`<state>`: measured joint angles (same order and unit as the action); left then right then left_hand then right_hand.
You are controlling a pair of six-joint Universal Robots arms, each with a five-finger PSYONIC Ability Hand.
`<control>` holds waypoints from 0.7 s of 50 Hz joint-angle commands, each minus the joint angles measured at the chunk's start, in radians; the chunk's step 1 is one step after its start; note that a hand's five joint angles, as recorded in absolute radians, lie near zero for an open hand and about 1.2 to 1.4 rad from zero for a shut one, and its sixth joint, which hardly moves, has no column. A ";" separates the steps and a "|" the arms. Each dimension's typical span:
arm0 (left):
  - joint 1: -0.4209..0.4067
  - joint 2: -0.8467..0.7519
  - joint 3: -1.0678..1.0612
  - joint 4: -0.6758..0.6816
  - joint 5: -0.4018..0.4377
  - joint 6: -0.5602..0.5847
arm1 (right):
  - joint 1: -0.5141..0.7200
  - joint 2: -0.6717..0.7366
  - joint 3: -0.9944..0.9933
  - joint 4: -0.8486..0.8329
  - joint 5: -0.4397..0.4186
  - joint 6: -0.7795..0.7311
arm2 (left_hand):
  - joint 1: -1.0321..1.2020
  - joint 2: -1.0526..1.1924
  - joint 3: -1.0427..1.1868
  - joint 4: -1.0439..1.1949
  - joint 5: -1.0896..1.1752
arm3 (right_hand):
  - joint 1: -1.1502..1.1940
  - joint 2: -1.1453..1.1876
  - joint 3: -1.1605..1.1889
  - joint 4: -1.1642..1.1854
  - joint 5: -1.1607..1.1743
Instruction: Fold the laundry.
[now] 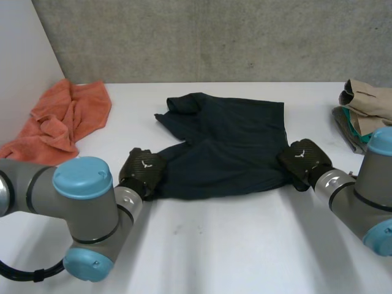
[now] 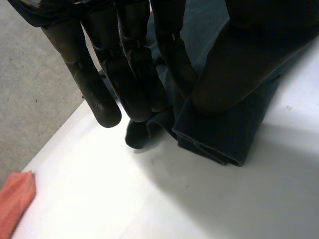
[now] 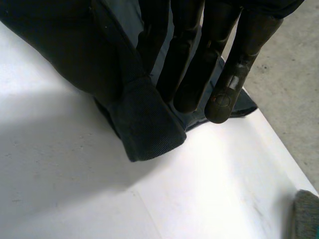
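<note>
- We observe a dark navy garment (image 1: 233, 147) lying spread near the middle of the white desk (image 1: 245, 245). Its far-left part is bunched over itself.
- The left hand (image 1: 141, 168) sits at the near-left corner of the garment, and the left arm reaches in from the near-left of the desk.
- In the left wrist view, the thumb of the left hand (image 2: 239, 59) presses a doubled edge of the garment (image 2: 219, 139) against the fingers (image 2: 99, 104). We read this hand as clamped on the cloth. The outermost fingers extend past the cloth edge, above bare desk.
- The right hand (image 1: 303, 159) sits at the near-right corner of the garment, and the right arm enters from the near-right.
- In the right wrist view, the corner of the garment (image 3: 149, 129) is held between the thumb and the fingers (image 3: 224, 94) of the right hand (image 3: 75, 45). We read this hand as clamped on the cloth too.
- The cloth between the two hands lies against the desk along the near edge of the garment.
- An orange towel (image 1: 64, 119) lies crumpled at the far left of the desk, well apart from the garment. One corner of it also appears in the left wrist view (image 2: 17, 199).
- A pile of clothes (image 1: 367, 107), beige over grey-green, rests at the far right of the desk, apart from the garment.
</note>
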<state>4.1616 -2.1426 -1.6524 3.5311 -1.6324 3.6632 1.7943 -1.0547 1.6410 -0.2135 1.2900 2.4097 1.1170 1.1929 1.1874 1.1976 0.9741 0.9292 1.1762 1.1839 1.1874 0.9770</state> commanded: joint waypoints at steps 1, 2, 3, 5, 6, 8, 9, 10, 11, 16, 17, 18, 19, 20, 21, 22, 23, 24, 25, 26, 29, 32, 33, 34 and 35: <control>-0.018 0.200 -0.032 -0.251 -0.020 0.037 | 0.000 -0.149 -0.018 0.239 0.025 -0.014 | 0.279 0.203 0.209 0.199 0.248 | 0.467 0.220 0.212 0.209 0.245; -0.020 0.222 -0.032 -0.292 -0.020 0.037 | 0.002 -0.168 -0.023 0.282 0.023 -0.021 | 0.279 0.203 0.209 0.199 0.248 | 0.467 0.220 0.212 0.209 0.245; -0.021 0.243 -0.033 -0.337 -0.020 0.038 | 0.004 -0.183 -0.027 0.323 0.023 -0.030 | 0.279 0.203 0.209 0.199 0.248 | 0.467 0.220 0.212 0.209 0.245; -0.034 0.291 -0.035 -0.473 -0.018 0.043 | 0.005 -0.220 -0.038 0.446 0.023 -0.066 | 0.279 0.203 0.209 0.199 0.248 | 0.467 0.220 0.212 0.209 0.245; -0.041 0.300 -0.037 -0.519 -0.018 0.044 | 0.004 -0.226 -0.039 0.486 0.023 -0.081 | 0.279 0.203 0.209 0.199 0.248 | 0.467 0.220 0.212 0.209 0.245; -0.058 0.317 -0.038 -0.605 -0.017 0.041 | 0.005 -0.241 -0.038 0.560 0.025 -0.113 | 0.279 0.203 0.209 0.199 0.248 | 0.467 0.220 0.212 0.209 0.245; -0.076 0.328 -0.041 -0.674 -0.015 0.035 | 0.010 -0.246 -0.030 0.625 0.026 -0.153 | 0.279 0.203 0.209 0.199 0.248 | 0.467 0.220 0.212 0.209 0.245; -0.086 0.328 -0.041 -0.702 -0.012 0.035 | 0.011 -0.246 -0.026 0.656 0.028 -0.173 | 0.279 0.203 0.209 0.199 0.248 | 0.467 0.220 0.212 0.209 0.245; -0.093 0.326 -0.043 -0.715 -0.010 0.035 | 0.013 -0.246 -0.021 0.681 0.028 -0.194 | 0.279 0.203 0.209 0.199 0.248 | 0.467 0.220 0.212 0.209 0.245; -0.113 0.290 -0.041 -0.669 -0.014 0.040 | 0.014 -0.229 -0.009 0.703 0.035 -0.248 | 0.279 0.203 0.209 0.199 0.248 | 0.467 0.220 0.212 0.209 0.245; -0.110 0.247 -0.027 -0.625 -0.015 0.041 | 0.016 -0.226 -0.007 0.683 0.037 -0.245 | 0.279 0.203 0.209 0.199 0.248 | 0.467 0.220 0.212 0.209 0.245; -0.109 0.221 -0.021 -0.598 -0.015 0.044 | 0.017 -0.222 -0.007 0.662 0.040 -0.241 | 0.279 0.203 0.209 0.199 0.248 | 0.467 0.220 0.212 0.209 0.245; -0.109 0.198 -0.011 -0.572 -0.017 0.046 | 0.017 -0.212 -0.007 0.640 0.043 -0.236 | 0.279 0.203 0.209 0.199 0.248 | 0.467 0.220 0.212 0.209 0.245; -0.107 0.178 0.003 -0.546 -0.017 0.047 | 0.020 -0.185 -0.012 0.594 0.054 -0.227 | 0.279 0.203 0.209 0.199 0.248 | 0.467 0.220 0.212 0.209 0.245; -0.107 0.135 0.041 -0.491 -0.023 0.051 | 0.020 -0.168 -0.016 0.571 0.061 -0.222 | 0.279 0.203 0.209 0.199 0.248 | 0.467 0.220 0.212 0.209 0.245; -0.107 0.116 0.061 -0.470 -0.027 0.052 | 0.022 -0.154 -0.023 0.551 0.071 -0.218 | 0.279 0.203 0.209 0.199 0.248 | 0.467 0.220 0.212 0.209 0.245; -0.107 0.098 0.081 -0.447 -0.030 0.054 | 0.022 -0.140 -0.029 0.533 0.080 -0.213 | 0.279 0.203 0.209 0.199 0.248 | 0.467 0.220 0.212 0.209 0.245; -0.106 0.080 0.103 -0.425 -0.036 0.057 | 0.022 -0.116 -0.048 0.499 0.101 -0.202 | 0.279 0.203 0.209 0.199 0.248 | 0.467 0.220 0.212 0.209 0.245; -0.103 0.043 0.147 -0.388 -0.047 0.064 | 0.022 -0.105 -0.062 0.484 0.110 -0.198 | 0.279 0.203 0.209 0.199 0.248 | 0.467 0.220 0.212 0.209 0.245; -0.100 0.026 0.172 -0.374 -0.055 0.066 | 0.022 -0.096 -0.075 0.470 0.120 -0.193 | 0.279 0.203 0.209 0.199 0.248 | 0.467 0.220 0.212 0.209 0.245; -0.077 -0.029 0.273 -0.324 -0.063 0.089 | 0.023 -0.070 -0.139 0.418 0.137 -0.173 | 0.279 0.203 0.209 0.199 0.248 | 0.467 0.220 0.212 0.209 0.245; -0.049 -0.066 0.391 -0.264 -0.060 0.142 | 0.028 -0.047 -0.237 0.343 0.138 -0.144 | 0.279 0.203 0.209 0.199 0.248 | 0.467 0.220 0.212 0.209 0.245; -0.044 -0.074 0.425 -0.241 -0.060 0.156 | 0.030 -0.045 -0.265 0.318 0.138 -0.133 | 0.279 0.203 0.209 0.199 0.248 | 0.467 0.220 0.212 0.209 0.245; -0.041 -0.079 0.460 -0.218 -0.060 0.170 | 0.031 -0.045 -0.291 0.293 0.138 -0.120 | 0.279 0.203 0.209 0.199 0.248 | 0.467 0.220 0.212 0.209 0.245; -0.035 -0.079 0.492 -0.187 -0.060 0.184 | 0.033 -0.047 -0.318 0.261 0.138 -0.104 | 0.279 0.203 0.209 0.199 0.248 | 0.467 0.220 0.212 0.209 0.245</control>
<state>4.0783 -2.1498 -1.4163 3.1900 -1.6876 3.7487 1.8184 -1.1319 1.5121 0.2119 1.4171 2.2320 1.1170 1.1932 1.1878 1.1984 0.9741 0.9834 1.1762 1.1839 1.1874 0.9771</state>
